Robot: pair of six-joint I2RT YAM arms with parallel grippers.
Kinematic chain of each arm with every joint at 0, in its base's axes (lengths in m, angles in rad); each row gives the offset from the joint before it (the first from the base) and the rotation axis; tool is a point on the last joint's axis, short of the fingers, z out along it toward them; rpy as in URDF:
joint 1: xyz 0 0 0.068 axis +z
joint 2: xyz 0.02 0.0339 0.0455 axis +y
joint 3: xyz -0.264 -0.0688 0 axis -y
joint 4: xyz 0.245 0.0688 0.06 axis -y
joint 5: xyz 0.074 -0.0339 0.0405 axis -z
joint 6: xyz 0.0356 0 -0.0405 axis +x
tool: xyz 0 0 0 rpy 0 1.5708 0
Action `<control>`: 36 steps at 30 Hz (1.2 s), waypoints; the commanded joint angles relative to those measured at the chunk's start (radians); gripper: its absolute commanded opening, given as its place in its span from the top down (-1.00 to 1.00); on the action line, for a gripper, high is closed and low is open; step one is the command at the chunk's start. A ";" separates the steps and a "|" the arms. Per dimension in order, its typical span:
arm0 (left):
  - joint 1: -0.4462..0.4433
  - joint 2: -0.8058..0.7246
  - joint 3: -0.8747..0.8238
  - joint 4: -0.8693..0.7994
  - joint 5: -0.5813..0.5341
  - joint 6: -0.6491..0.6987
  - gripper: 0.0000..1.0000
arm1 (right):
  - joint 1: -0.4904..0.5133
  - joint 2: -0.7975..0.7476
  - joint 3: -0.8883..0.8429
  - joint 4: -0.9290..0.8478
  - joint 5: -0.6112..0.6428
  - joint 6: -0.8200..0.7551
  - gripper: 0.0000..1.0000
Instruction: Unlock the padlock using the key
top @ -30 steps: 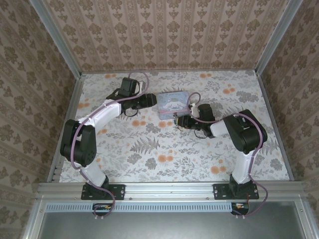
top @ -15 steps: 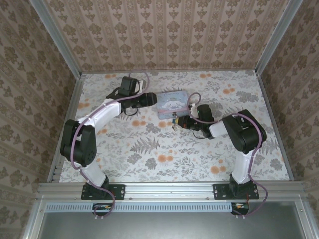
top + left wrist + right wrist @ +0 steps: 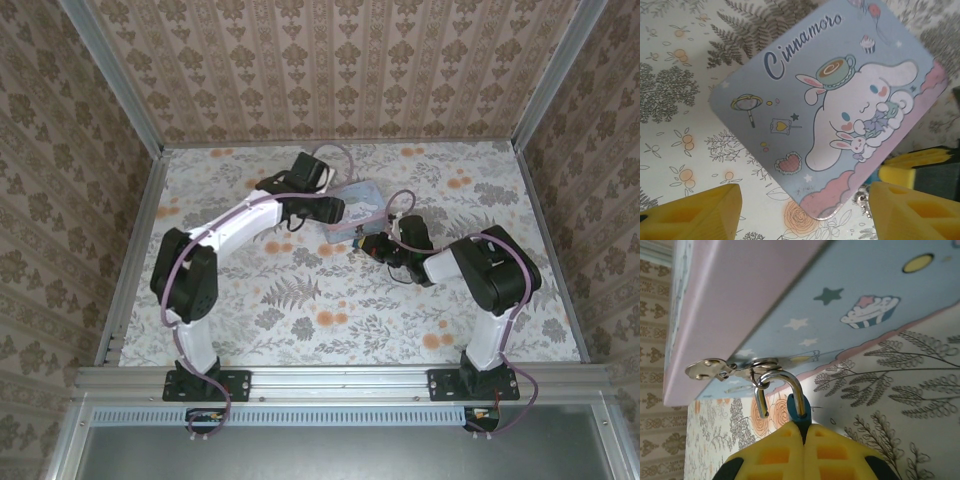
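Right fingers [image 3: 772, 452] now clamped on padlock [image 3: 799, 409]

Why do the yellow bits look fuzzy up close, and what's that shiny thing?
Left wrist: the left gripper's fingers blur, too near the lens, while the tin is sharp. Right wrist: the right gripper is soft too; the shiny thing is the shackle of the padlock, catching glare. Top external: even light, soft shadows.

Padlock [image 3: 799, 412] — tiny teal body, silvery shackle looped through hasp [image 3: 747, 371]
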 commanded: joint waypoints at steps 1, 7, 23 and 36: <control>-0.012 0.052 0.059 -0.095 -0.102 0.060 -0.38 | -0.005 -0.028 -0.033 0.001 0.072 0.056 1.00; -0.035 0.126 0.108 -0.122 -0.153 0.061 -0.38 | -0.009 -0.034 -0.062 0.026 0.097 0.095 1.00; -0.082 0.165 0.034 -0.105 -0.214 0.075 -0.38 | -0.040 0.000 -0.104 0.180 0.196 0.298 1.00; -0.088 0.182 0.004 -0.093 -0.211 0.076 -0.35 | -0.107 -0.051 0.030 -0.128 0.204 0.149 1.00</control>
